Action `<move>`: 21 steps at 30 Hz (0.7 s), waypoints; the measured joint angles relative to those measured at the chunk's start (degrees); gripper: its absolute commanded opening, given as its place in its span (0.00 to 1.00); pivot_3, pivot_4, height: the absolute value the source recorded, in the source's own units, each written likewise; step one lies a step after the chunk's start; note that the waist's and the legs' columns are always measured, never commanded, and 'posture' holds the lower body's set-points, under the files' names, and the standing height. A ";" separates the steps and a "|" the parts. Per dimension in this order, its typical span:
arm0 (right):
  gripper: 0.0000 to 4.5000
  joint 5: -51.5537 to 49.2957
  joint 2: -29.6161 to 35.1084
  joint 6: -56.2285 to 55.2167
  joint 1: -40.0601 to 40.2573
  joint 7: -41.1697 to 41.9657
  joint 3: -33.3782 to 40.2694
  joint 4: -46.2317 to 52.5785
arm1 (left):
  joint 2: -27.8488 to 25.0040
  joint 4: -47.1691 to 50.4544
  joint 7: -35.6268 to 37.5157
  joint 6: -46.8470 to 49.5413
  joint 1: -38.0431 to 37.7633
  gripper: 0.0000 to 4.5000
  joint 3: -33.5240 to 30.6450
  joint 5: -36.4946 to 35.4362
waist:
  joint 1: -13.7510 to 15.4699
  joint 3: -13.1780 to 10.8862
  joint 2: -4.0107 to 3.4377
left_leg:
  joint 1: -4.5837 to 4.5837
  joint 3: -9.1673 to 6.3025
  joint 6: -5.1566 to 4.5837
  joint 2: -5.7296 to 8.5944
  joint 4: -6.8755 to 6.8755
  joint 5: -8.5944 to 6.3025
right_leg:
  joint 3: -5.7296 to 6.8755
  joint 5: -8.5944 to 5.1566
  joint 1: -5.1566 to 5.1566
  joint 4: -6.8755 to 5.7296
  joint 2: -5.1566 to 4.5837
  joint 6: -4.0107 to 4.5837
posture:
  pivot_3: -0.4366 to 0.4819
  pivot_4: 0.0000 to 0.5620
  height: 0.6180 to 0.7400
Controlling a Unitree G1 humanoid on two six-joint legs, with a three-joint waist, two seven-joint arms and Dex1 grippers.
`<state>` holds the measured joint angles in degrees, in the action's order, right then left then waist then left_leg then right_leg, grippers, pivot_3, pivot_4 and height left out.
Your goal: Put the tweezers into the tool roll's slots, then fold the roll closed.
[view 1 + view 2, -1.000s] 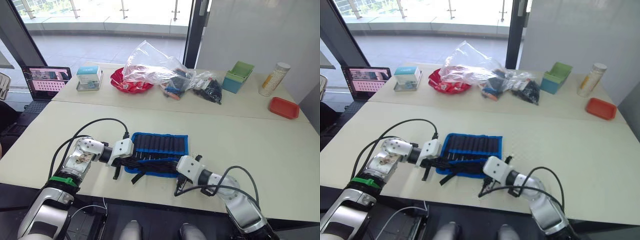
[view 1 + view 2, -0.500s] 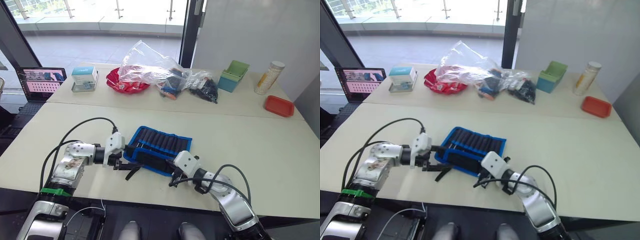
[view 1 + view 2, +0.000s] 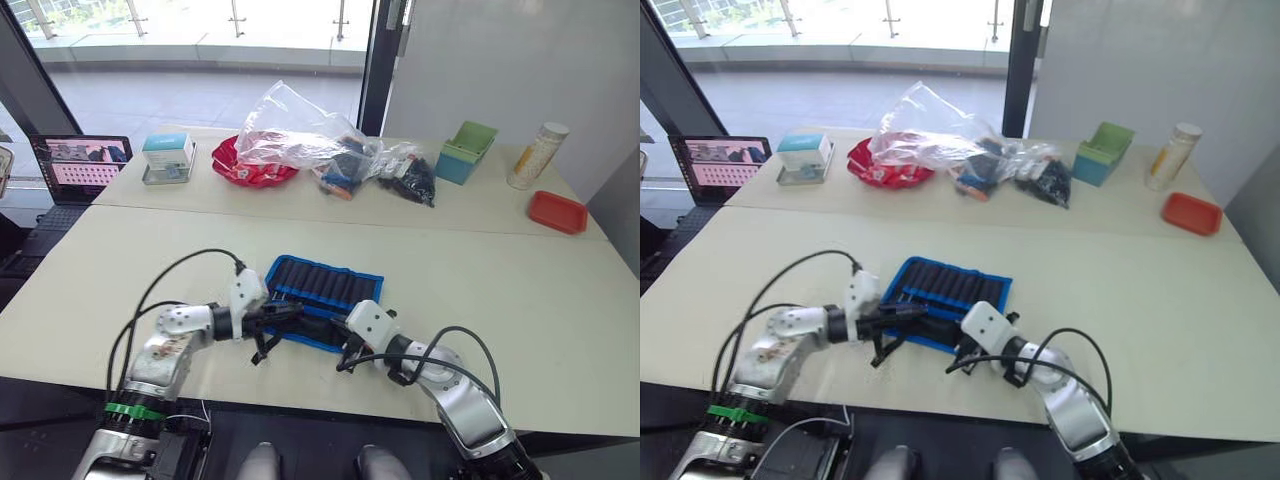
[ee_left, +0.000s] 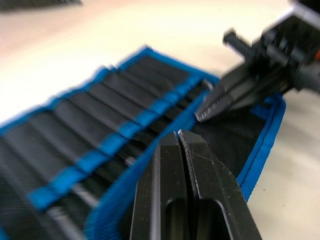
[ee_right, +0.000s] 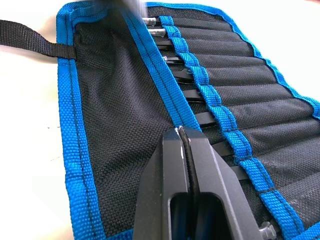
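The right [image 3: 343,352] gripper pinches shut on the roll [image 5: 125,115] flap's blue edge; soft, light fabric, likely best gripped there.

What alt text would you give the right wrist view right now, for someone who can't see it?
The right tool, fingers pressed shut, sits over the open tool roll, at the blue-bound edge of its inner flap. Tweezers sit in the slots under a blue band, their ends poking out. The roll's black strap lies on the pale table.
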<state>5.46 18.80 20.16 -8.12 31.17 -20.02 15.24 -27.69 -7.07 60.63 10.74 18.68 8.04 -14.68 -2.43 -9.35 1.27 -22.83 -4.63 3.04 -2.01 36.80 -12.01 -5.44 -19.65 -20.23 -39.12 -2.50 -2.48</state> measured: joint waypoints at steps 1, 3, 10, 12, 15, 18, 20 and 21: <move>0.00 0.02 0.15 0.00 -0.02 -0.02 -0.10 0.10 | 0.32 -1.33 -0.55 -1.03 0.17 0.01 0.94 1.39 | -0.03 0.00 0.00 | -0.01 0.00 0.00 -0.01 -0.02 0.00 | 0.00 0.00 -0.02 0.00 0.01 0.00 | 0.48 0.27 0.86; 0.00 0.28 1.04 0.06 -0.01 -0.10 -0.12 0.49 | 0.18 -2.78 -1.38 -3.03 1.44 0.01 2.34 3.80 | 0.14 0.07 -0.02 | 0.06 -0.01 0.00 0.02 -0.04 0.00 | 0.00 0.00 0.08 0.02 -0.02 0.00 | 0.48 0.27 0.86; 0.00 0.58 -0.73 -2.87 0.12 -1.56 -0.14 1.31 | 0.22 -2.13 -3.08 -4.78 -0.36 0.01 1.97 4.28 | -0.11 0.11 -0.04 | 0.10 0.02 0.00 -0.03 -0.04 0.00 | -0.02 0.00 0.08 0.07 -0.01 -0.01 | 0.48 0.27 0.86; 0.00 1.38 -2.33 -3.78 -1.49 -1.94 -1.89 0.94 | 0.74 -0.97 -4.01 -3.93 -1.26 0.01 1.64 4.05 | -0.19 0.11 -0.04 | 0.10 0.02 0.00 -0.04 -0.05 0.00 | -0.02 0.00 0.07 0.07 0.00 -0.01 | 0.48 0.27 0.86; 0.00 4.59 -4.31 -2.61 -5.57 -2.89 -4.89 -3.70 | 2.29 0.69 -5.63 -1.65 -1.73 0.01 1.28 3.52 | 0.16 0.11 -0.04 | 0.07 0.00 0.01 0.01 -0.05 0.00 | 0.00 0.00 0.07 0.07 -0.02 0.00 | 0.48 0.27 0.86; 0.00 5.00 -4.32 -1.45 -6.00 -2.87 -5.14 -5.12 | 2.36 1.50 -6.05 -0.14 -1.82 0.01 1.04 3.18 | 0.43 0.11 -0.03 | 0.03 0.00 0.01 0.07 -0.05 -0.01 | -0.02 0.00 0.06 0.07 -0.10 -0.01 | 0.48 0.27 0.86; 0.00 4.95 -4.07 -0.77 -5.83 -2.50 -5.15 -4.73 | 2.27 1.55 -6.05 0.56 -1.78 0.01 0.63 2.88 | 0.31 0.11 -0.04 | 0.05 -0.01 0.00 0.05 -0.09 -0.02 | 0.00 0.01 0.06 0.07 -0.08 -0.01 | 0.48 0.27 0.86; 0.00 4.93 -3.86 -0.44 -5.23 -2.41 -5.14 -4.53 | 2.18 1.50 -6.05 0.67 -1.78 0.01 0.43 2.75 | 0.28 0.11 -0.04 | 0.07 -0.01 0.00 0.05 -0.11 -0.02 | 0.00 0.00 0.07 0.07 -0.08 -0.01 | 0.48 0.27 0.86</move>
<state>10.38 14.94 19.72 -13.35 28.76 -25.16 10.71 -25.51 -5.57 54.58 11.40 16.90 8.48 -11.93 -2.16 -9.24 1.23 -22.76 -4.64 3.04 -1.96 36.68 -12.03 -5.44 -19.65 -20.16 -39.05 -2.58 -2.49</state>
